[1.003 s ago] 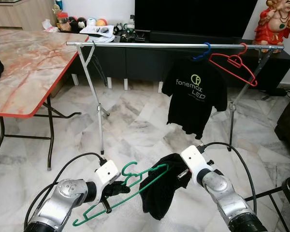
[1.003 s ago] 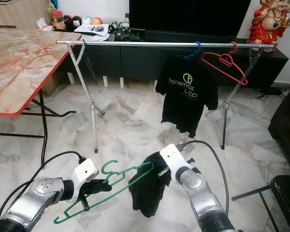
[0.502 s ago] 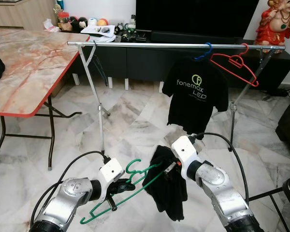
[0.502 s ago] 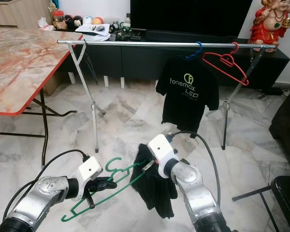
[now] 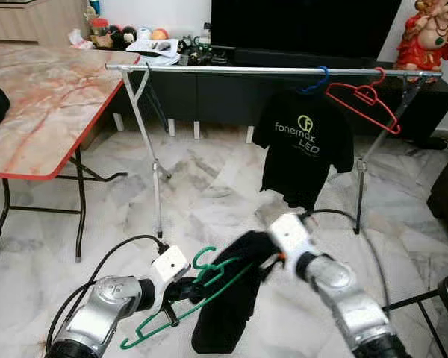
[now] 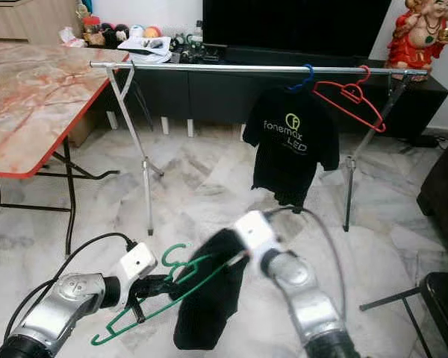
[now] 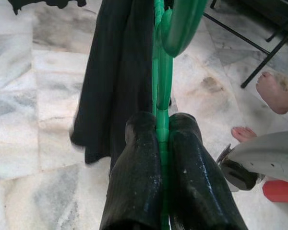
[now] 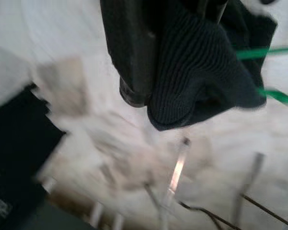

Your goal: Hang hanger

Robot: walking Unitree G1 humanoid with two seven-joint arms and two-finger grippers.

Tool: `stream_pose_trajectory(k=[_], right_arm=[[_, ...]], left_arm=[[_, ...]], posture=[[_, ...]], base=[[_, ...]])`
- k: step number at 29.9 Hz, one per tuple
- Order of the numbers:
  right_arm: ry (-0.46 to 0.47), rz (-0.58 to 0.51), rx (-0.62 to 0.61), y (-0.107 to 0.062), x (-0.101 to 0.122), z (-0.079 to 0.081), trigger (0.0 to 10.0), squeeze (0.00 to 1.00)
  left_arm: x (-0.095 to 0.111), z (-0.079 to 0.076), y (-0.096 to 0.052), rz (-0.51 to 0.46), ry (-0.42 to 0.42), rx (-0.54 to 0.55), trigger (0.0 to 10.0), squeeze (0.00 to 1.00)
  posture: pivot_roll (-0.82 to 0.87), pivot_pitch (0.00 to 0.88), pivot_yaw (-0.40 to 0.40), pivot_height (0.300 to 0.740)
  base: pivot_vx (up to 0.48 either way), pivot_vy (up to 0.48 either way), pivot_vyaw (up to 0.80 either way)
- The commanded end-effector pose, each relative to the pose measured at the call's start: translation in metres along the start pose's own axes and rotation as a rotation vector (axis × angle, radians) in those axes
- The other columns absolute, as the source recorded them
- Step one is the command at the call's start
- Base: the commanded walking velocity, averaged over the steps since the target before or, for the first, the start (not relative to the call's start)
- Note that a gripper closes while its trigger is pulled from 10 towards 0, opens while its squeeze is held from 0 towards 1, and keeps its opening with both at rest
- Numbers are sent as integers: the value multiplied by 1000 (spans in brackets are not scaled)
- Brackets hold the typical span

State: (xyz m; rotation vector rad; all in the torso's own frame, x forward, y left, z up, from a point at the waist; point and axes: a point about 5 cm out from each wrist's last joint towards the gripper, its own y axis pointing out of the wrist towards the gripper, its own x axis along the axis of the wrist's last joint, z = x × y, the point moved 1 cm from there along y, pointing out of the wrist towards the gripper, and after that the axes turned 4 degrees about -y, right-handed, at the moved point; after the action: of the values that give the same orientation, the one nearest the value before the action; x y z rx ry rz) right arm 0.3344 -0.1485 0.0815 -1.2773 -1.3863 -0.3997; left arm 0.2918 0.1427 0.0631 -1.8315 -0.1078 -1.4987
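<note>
A home living room: pale marble floor tiles (image 5: 209,186), a big dark television (image 5: 306,26) on a long black cabinet (image 5: 209,93) at the far wall, a red figurine (image 5: 431,33) far right, a marble-top folding table (image 5: 37,97) left, and a clothes rail (image 5: 269,70) carrying a black T-shirt (image 5: 304,153).

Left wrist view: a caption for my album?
Left pincer clamps green hanger; black garment hangs alongside.

Head stereo pair looks forward-down over the floor (image 5: 209,194), sharing the clothes rail (image 5: 269,70). Wrist cams sit close along each pincer's fingers (image 7: 139,182).
</note>
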Motion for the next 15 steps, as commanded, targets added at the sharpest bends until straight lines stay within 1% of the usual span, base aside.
stream_pose_trajectory(k=[1,7,11,13,15], right_arm=[[4,2,-45,0,1,-7,10000,0],[23,-2,-47,2,2,-3,10000,0],[9,3,-66,6,1,-3,10000,0],[-3,11,-103,7,-1,-6,10000,0],[8,19,-133,7,-2,-9,10000,0]], left_arm=[[3,0,-3,-6,19,-3,10000,0],[3,1,-3,-5,20,0,10000,0],[3,0,-3,-4,20,-6,10000,0],[3,0,-4,0,23,-8,10000,0],[2,1,-5,4,24,-5,10000,0]], posture=[[61,94,-38,740],[63,94,-37,740],[64,93,-36,740],[65,93,-37,740],[66,93,-37,740]], base=[[0,0,0],[0,0,0],[0,0,0],[0,0,0],[0,0,0]])
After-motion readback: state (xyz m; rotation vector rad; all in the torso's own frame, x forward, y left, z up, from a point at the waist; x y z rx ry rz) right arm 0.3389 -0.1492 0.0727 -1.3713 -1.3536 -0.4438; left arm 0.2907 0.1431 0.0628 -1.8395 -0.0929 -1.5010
